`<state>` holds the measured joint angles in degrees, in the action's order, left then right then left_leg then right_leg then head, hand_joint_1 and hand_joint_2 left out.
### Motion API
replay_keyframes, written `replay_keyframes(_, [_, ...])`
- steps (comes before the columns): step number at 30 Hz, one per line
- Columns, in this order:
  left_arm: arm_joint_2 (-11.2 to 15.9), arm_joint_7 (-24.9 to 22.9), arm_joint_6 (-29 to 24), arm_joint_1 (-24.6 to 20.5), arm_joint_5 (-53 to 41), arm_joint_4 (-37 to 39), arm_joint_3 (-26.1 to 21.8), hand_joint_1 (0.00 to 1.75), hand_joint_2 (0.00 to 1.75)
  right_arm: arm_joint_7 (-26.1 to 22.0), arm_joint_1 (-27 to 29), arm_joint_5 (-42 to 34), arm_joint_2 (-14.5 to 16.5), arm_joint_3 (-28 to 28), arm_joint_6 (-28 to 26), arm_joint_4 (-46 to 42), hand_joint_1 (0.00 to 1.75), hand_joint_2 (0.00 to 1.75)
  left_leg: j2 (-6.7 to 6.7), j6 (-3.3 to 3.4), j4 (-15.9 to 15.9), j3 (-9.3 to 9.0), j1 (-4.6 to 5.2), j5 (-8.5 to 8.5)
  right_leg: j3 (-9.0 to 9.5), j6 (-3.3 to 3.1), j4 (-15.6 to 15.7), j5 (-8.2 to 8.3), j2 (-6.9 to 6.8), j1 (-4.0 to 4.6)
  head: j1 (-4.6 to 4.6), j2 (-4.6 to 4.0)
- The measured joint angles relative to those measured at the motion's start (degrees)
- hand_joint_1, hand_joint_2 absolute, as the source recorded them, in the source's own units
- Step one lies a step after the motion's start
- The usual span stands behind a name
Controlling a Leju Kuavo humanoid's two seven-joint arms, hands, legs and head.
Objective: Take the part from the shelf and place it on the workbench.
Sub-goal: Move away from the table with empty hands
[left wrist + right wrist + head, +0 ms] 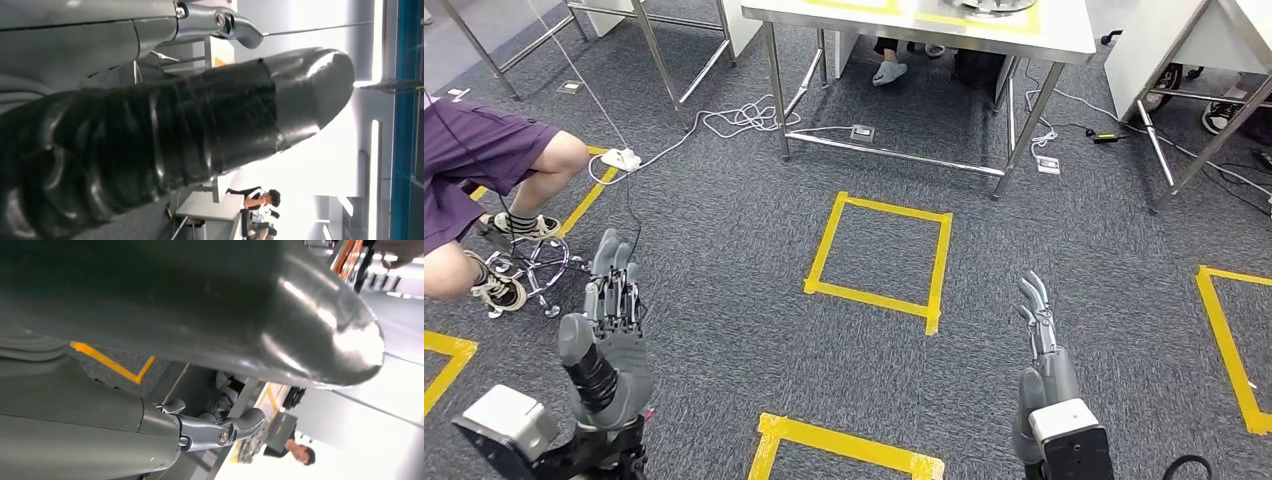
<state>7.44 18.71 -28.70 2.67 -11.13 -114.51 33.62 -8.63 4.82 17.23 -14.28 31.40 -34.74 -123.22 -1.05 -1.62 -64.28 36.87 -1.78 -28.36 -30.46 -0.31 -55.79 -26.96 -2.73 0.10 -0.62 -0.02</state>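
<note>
Head view, robot facing the floor. I see the left robot hand (614,300) low over the grey carpet (724,260), fingers extended and spread, holding nothing; the right robot hand (1036,315) likewise hangs with fingers straight and apart, holding nothing. Between and ahead of the two hands lies a yellow tape square (879,262) on the carpet; a second tape outline (844,445) lies nearer the robot, between the arms, and a third (1229,340) lies outward of the right robot hand.

Well ahead of both hands stands a steel bench (924,25) with yellow tape on its top; a round metal object (996,5), possibly the part, sits on the bench, cut off by the frame, so I cannot tell what it is. White cables (744,118) and a floor socket (861,132) lie under the bench.

Outward of the left robot hand, a seated person (484,170) in purple shorts rests their feet on a stool base (529,270).

In the left wrist view a dark ribbed thumb (175,135) is close to the lens; the right wrist view shows a grey thumb (225,305).
</note>
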Motion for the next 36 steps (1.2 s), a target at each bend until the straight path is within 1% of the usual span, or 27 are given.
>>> replay_keyframes(2, [0.0,0.0,0.0,0.0,0.0,0.0,0.0,0.0,0.0,-0.1,0.1,0.0,0.0,0.0,-0.1,0.0,0.0,0.0,-1.13,0.63,4.6,-2.8,0.21,0.98,-0.37,0.87,-1.2,-0.71,-0.76,0.11,0.33,0.0])
replay_keyframes(3, [0.0,0.0,0.0,0.0,0.0,0.0,0.0,0.0,0.0,-0.1,0.1,0.1,0.0,0.1,-0.1,0.0,0.0,0.0,-1.21,1.2,5.0,-3.04,0.41,0.68,-0.5,1.23,-1.6,-0.87,-1.09,0.19,0.25,0.0])
replay_keyframes(5, [0.0,0.0,0.0,0.0,0.0,0.0,0.0,0.0,0.0,-0.1,0.1,0.1,-0.1,0.2,-0.3,0.0,0.0,0.0,-0.25,2.27,4.9,-2.8,0.51,1.04,-0.61,1.81,-1.8,-0.87,-1.71,0.15,0.02,0.0])
replay_keyframes(7, [-0.1,0.0,-0.1,0.1,0.0,0.0,0.0,0.0,0.0,-0.1,0.1,0.1,-0.2,0.3,-0.4,0.0,0.0,0.0,0.57,2.97,5.1,-2.58,0.34,1.42,-1.36,2.47,-3.0,-1.92,-0.99,-0.1,-0.2,-0.01])
replay_keyframes(8, [-0.1,0.0,-0.1,0.1,0.0,0.0,0.0,0.0,0.0,0.0,0.1,0.1,-0.2,0.3,-0.4,0.0,0.0,0.0,0.99,3.27,5.2,-2.49,0.2,1.62,-2.35,2.77,-5.2,-3.38,-0.09,-0.24,-0.45,0.0])
replay_keyframes(10, [-0.1,0.0,-0.1,0.1,0.0,0.1,0.0,0.0,0.0,0.1,0.2,0.1,-0.3,0.4,-0.5,0.0,0.0,0.0,1.93,3.67,5.2,-2.15,0.2,1.91,-5.49,3.16,-12.4,-7.13,1.63,-0.47,-1.15,0.0])
replay_keyframes(11, [-0.1,0.0,-0.1,0.2,0.0,0.1,0.0,0.0,0.0,0.2,0.3,0.1,-0.3,0.5,-0.6,0.0,0.0,0.0,2.48,3.79,5.2,-1.95,0.25,2.04,-7.06,3.22,-16.1,-8.47,1.92,-0.51,-1.39,0.01])
replay_keyframes(12, [-0.1,0.0,-0.1,0.2,0.1,0.1,0.0,0.0,0.0,0.3,0.3,0.1,-0.4,0.5,-0.6,0.0,0.0,0.0,3.06,3.83,5.2,-1.8,0.29,2.15,-7.94,3.19,-18.1,-8.76,2.02,-0.51,-1.54,0.01])
replay_keyframes(13, [-0.1,0.0,-0.1,0.3,0.1,0.1,0.0,0.0,0.0,0.4,0.3,0.2,-0.4,0.6,-0.6,0.0,0.0,0.0,3.7,3.82,5.2,-1.71,0.33,2.26,-7.82,3.04,-17.9,-7.92,2.15,-0.51,-1.65,0.01])
replay_keyframes(14, [-0.1,0.0,-0.1,0.3,0.1,0.1,0.0,0.0,0.0,0.4,0.3,0.2,-0.5,0.6,-0.6,0.0,0.0,0.0,4.37,3.75,5.2,-1.69,0.36,2.36,-6.66,2.78,-15.4,-6.13,2.44,-0.51,-1.74,0.01])
replay_keyframes(15, [-0.2,0.0,-0.1,0.3,0.1,0.1,0.0,0.0,0.0,0.5,0.3,0.2,-0.5,0.6,-0.6,0.0,0.0,0.0,5.06,3.64,5.2,-1.7,0.37,2.46,-4.83,2.38,-11.3,-3.98,3.15,-0.48,-1.87,0.0])
replay_keyframes(17, [-0.2,0.0,-0.1,0.3,0.1,0.1,0.0,0.0,0.0,0.6,0.3,0.3,-0.6,0.6,-0.6,0.0,0.0,0.0,6.29,3.16,5.3,-1.48,0.28,2.83,-1.5,1.5,-4.5,-1.51,5.56,-0.49,-1.88,0.0])
replay_keyframes(18, [-0.3,0.0,-0.1,0.3,0.2,0.1,0.0,0.0,0.0,0.7,0.3,0.3,-0.6,0.6,-0.7,-0.1,0.0,0.0,6.83,2.76,5.4,-1.21,0.09,3.1,-0.64,1.13,-2.8,-1.26,6.38,-0.39,-1.94,0.01])
replay_keyframes(19, [-0.3,0.0,-0.2,0.3,0.2,0.1,0.0,0.0,0.0,0.8,0.3,0.4,-0.7,0.7,-0.7,-0.1,0.0,0.0,7.36,2.29,5.6,-0.9,-0.13,3.46,-0.3,0.87,-2.3,-1.43,6.66,-0.29,-2.0,0.01])
replay_keyframes(20, [-0.3,0.0,-0.2,0.3,0.3,0.1,0.0,0.0,0.0,0.8,0.3,0.5,-0.8,0.7,-0.7,-0.2,0.0,0.0,7.95,1.77,5.8,-0.66,-0.28,3.82,-0.09,0.67,-1.8,-1.24,6.19,-0.16,-2.16,0.01])
replay_keyframes(21, [-0.3,0.0,-0.2,0.4,0.3,0.1,0.0,0.0,0.0,0.9,0.2,0.5,-0.8,0.7,-0.7,-0.3,0.0,0.0,7.81,1.41,5.8,-0.32,-0.31,3.97,0.11,0.52,-1.1,-0.99,5.51,-0.22,-2.25,0.0])
replay_keyframes(23, [-0.3,0.0,-0.3,0.4,0.3,0.1,0.0,0.0,0.0,0.9,0.2,0.7,-0.8,0.7,-0.7,-0.4,0.0,0.0,5.42,0.98,4.1,0.85,0.02,2.7,0.61,0.18,0.3,-0.28,4.17,-0.43,-1.69,-0.01])
replay_keyframes(25, [-0.3,-0.1,-0.3,0.4,0.4,0.1,0.0,0.0,0.0,1.1,0.3,0.9,-0.8,0.7,-0.7,-0.4,0.0,0.0,2.41,0.73,-2.2,3.69,0.22,-0.8,0.64,-0.06,0.7,0.02,2.8,-0.43,-0.72,-0.01])
replay_keyframes(26, [-0.3,-0.1,-0.3,0.5,0.4,0.1,0.0,0.0,0.0,1.2,0.3,1.0,-0.8,0.7,-0.7,-0.4,0.0,0.0,1.84,0.56,-5.8,5.22,0.21,-2.32,0.49,-0.1,0.7,0.04,2.06,-0.38,-0.32,-0.01])
replay_keyframes(27, [-0.3,-0.1,-0.4,0.5,0.5,0.1,0.0,0.0,0.0,1.3,0.4,1.2,-0.8,0.7,-0.7,-0.4,0.0,0.0,1.6,0.42,-8.3,6.16,0.2,-3.06,0.37,-0.09,0.6,0.04,1.33,-0.34,-0.03,0.0])
replay_keyframes(28, [-0.3,-0.1,-0.4,0.5,0.5,0.2,0.0,0.0,0.0,1.4,0.4,1.4,-0.8,0.7,-0.7,-0.4,0.0,0.0,1.44,0.33,-8.7,6.02,0.2,-2.74,0.3,-0.06,0.5,0.01,0.63,-0.32,0.22,0.01])
replay_keyframes(29, [-0.3,-0.1,-0.4,0.5,0.5,0.2,0.0,0.0,0.0,1.4,0.4,1.6,-0.8,0.8,-0.8,-0.4,0.0,0.0,1.17,0.32,-6.8,4.71,0.21,-1.54,0.27,0.02,0.3,-0.05,-0.05,-0.32,0.47,0.01])
replay_keyframes(30, [-0.3,-0.1,-0.4,0.5,0.5,0.2,0.0,0.0,0.0,1.5,0.4,1.8,-0.8,0.8,-0.8,-0.4,0.0,0.0,0.62,0.37,-3.4,2.56,0.22,0.07,0.27,0.16,0.1,-0.18,-0.64,-0.32,0.7,0.01])
replay_keyframes(32, [-0.2,-0.1,-0.5,0.5,0.5,0.1,0.0,0.0,0.0,1.8,0.4,2.3,-0.9,0.8,-1.0,-0.4,0.0,0.0,-1.53,0.94,3.6,-1.67,0.62,1.66,0.12,0.73,-0.5,-0.6,-1.68,-0.07,1.12,0.0])
replay_keyframes(33, [-0.2,-0.1,-0.5,0.5,0.5,0.1,0.0,0.0,0.0,1.9,0.4,2.5,-0.9,0.8,-1.1,-0.5,0.0,0.0,-2.17,1.36,5.3,-2.75,0.82,1.74,0.03,1.06,-0.8,-0.76,-2.09,0.08,1.15,-0.01])
replay_keyframes(34, [-0.2,-0.1,-0.5,0.5,0.5,0.1,0.0,0.0,0.0,2.0,0.5,2.7,-0.9,0.8,-1.2,-0.5,0.0,0.0,-2.35,1.81,6.0,-3.1,1.05,1.48,-0.04,1.37,-1.0,-0.84,-2.58,0.23,1.09,-0.01])
replay_keyframes(36, [-0.2,-0.1,-0.6,0.6,0.5,0.1,0.0,0.0,0.0,2.0,0.6,3.1,-0.9,0.8,-1.5,-0.5,0.0,0.0,-1.06,2.57,6.1,-2.9,0.95,1.85,-0.15,1.88,-1.1,-0.98,-3.25,0.19,0.8,0.0])
